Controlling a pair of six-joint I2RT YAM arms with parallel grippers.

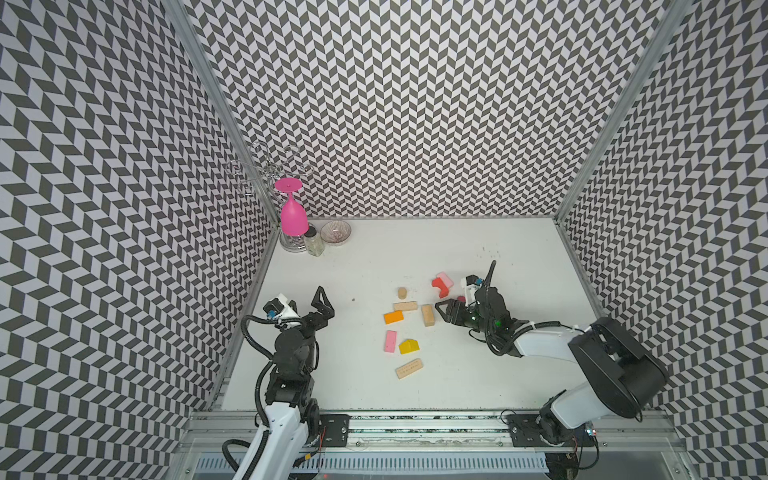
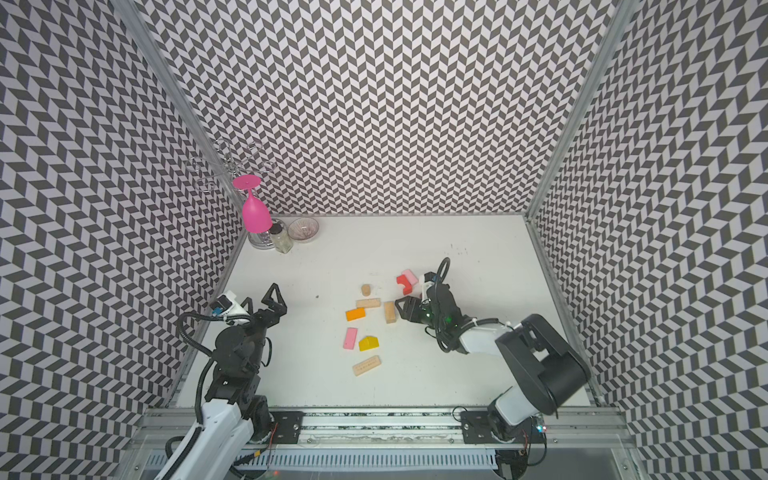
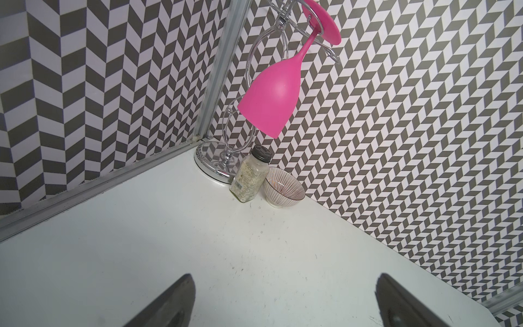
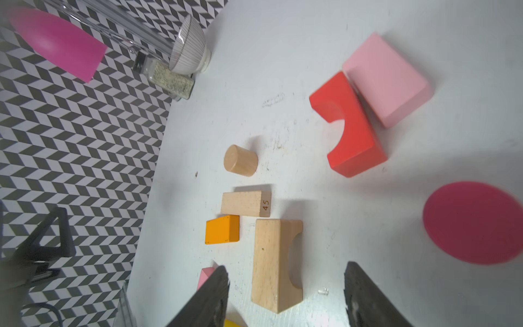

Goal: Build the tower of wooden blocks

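Wood blocks (image 1: 393,317) lie loose, mid frame | my R gripper (image 1: 441,311) spread wide, tan arch (image 4: 276,263) betw. fingers (image 4: 209,297), not touching | my L gripper (image 3: 284,288) spread wide, lower left

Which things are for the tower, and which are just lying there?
Tower: tan wooden cylinder, two tan bars, tan arch, orange block, pink bar, yellow house-shaped block, red arch, pale pink block, dark pink disc.
Lying about: pink goblet, chrome wire rack, glass spice jar, striped bowl.
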